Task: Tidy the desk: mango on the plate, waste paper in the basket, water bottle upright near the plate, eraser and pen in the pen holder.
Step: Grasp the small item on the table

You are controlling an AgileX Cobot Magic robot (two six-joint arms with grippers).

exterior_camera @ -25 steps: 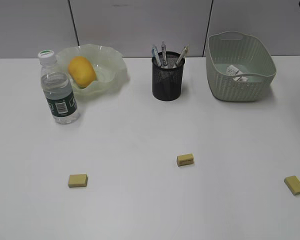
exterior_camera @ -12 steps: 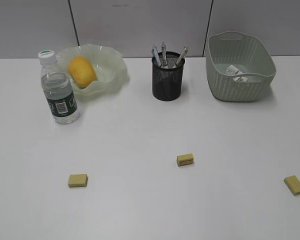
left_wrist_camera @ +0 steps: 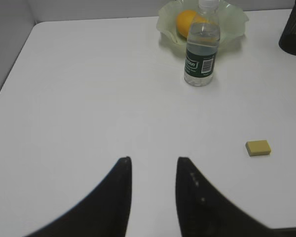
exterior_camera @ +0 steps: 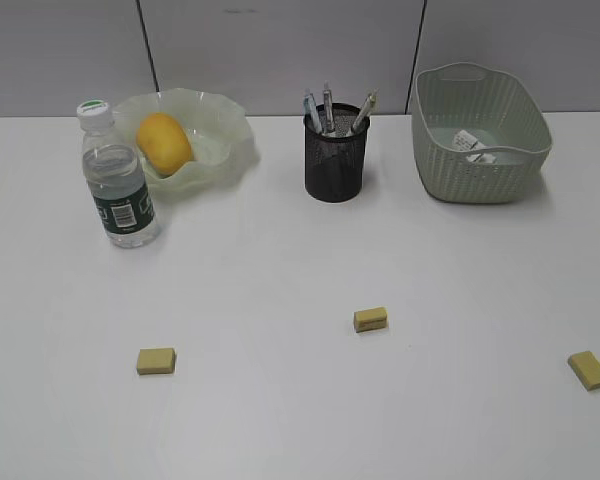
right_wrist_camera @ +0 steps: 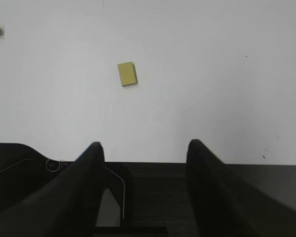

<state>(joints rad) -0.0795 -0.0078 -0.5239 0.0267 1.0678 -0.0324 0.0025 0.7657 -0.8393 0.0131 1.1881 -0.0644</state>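
**On the desk: three erasers loose, both grippers empty**

Along the back of the white desk [exterior_camera: 280, 420], the mango [exterior_camera: 164, 143] is seen lying in the wavy green plate [exterior_camera: 230, 130], with the water bottle [exterior_camera: 117, 180] stood upright just in front of the plate's left side. Several pens [exterior_camera: 327, 108] are held upright in the black mesh pen holder [exterior_camera: 335, 155]. The waste paper [exterior_camera: 470, 143] is seen inside the basket [exterior_camera: 480, 175]. Three yellow erasers are left flat on the desk, well apart: the left eraser [exterior_camera: 156, 361], the middle eraser [exterior_camera: 371, 319] and the right eraser [exterior_camera: 589, 369]. The left gripper [left_wrist_camera: 153, 165] is held above bare desk, jaws parted and empty. The right gripper [right_wrist_camera: 145, 148] is spread wider, nothing between its jaws.
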